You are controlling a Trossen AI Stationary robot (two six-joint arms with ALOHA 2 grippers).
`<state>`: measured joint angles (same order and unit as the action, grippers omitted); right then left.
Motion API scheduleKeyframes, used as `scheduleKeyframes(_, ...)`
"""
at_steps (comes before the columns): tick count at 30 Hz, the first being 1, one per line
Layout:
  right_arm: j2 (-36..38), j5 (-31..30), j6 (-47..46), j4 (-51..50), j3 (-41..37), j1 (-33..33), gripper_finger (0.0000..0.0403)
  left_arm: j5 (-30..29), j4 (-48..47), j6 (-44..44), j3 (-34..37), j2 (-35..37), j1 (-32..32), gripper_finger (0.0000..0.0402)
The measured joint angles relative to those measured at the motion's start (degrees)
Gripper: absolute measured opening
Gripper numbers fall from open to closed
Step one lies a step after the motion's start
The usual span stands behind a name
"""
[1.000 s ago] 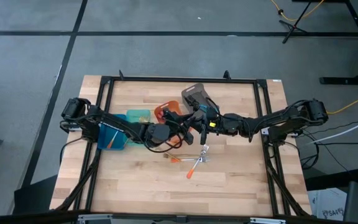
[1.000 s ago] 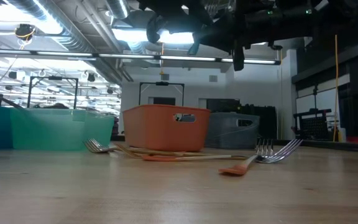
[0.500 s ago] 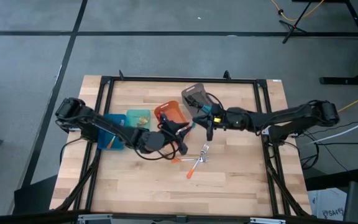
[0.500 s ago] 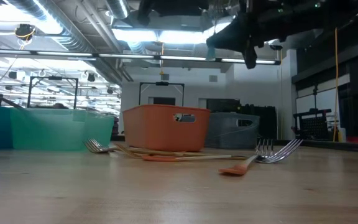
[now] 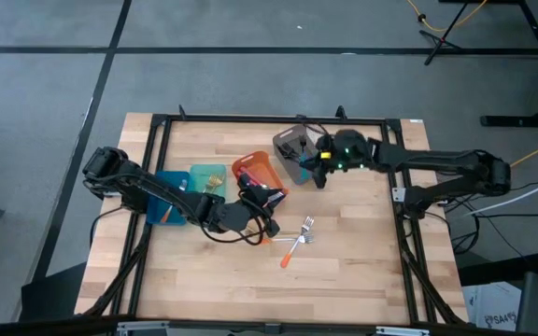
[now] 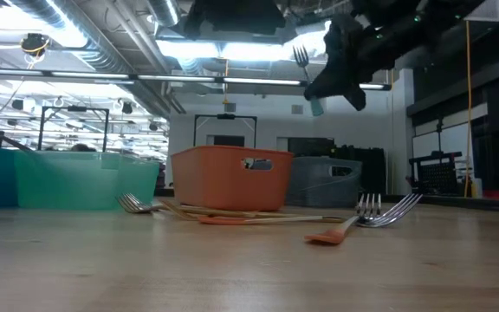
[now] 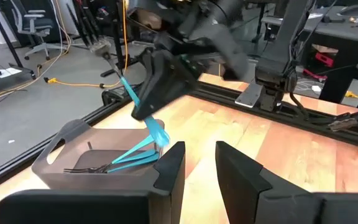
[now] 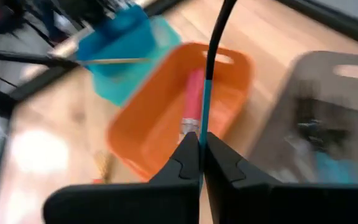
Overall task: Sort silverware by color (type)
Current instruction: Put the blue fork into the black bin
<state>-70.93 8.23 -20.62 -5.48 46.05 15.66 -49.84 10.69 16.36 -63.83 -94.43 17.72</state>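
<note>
Over the near right edge of the orange plastic bin (image 5: 259, 175), the left gripper (image 5: 267, 198) hovers with its fingers parted and empty. The grey plastic bin (image 5: 294, 149) lies right of the orange one; above it the right gripper (image 5: 318, 168) is clamped on a blue-handled fork (image 6: 306, 76). The low and left wrist views show the fork's tines pointing up, its long axis tilted. The left wrist view shows blue-handled utensils (image 7: 126, 159) inside the grey bin.

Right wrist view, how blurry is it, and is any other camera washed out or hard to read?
Right wrist view: smeared throughout, the orange bin and grey bin soft, only the right gripper and its blue-handled fork fairly crisp. Low view: bright ceiling lights leave that gripper a dark silhouette. Left wrist view: near fingers soft, the grey bin sharper. High view: evenly lit.
</note>
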Motion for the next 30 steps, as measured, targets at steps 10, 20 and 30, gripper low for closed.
scheduleKeyframes(10,-5.7,0.0,6.2,-12.1,8.0,7.6,0.0,0.0,-1.4,0.0,0.0,0.0,0.0,0.0082)
scheduleKeyframes(20,-14.8,0.4,9.9,-12.2,8.0,10.3,0.0,0.0,-1.3,0.1,0.0,0.0,0.0,0.0082)
scheduleKeyframes(30,-18.6,0.3,16.3,-11.5,8.0,10.3,0.0,0.0,-1.3,0.1,0.0,0.0,0.0,0.0082)
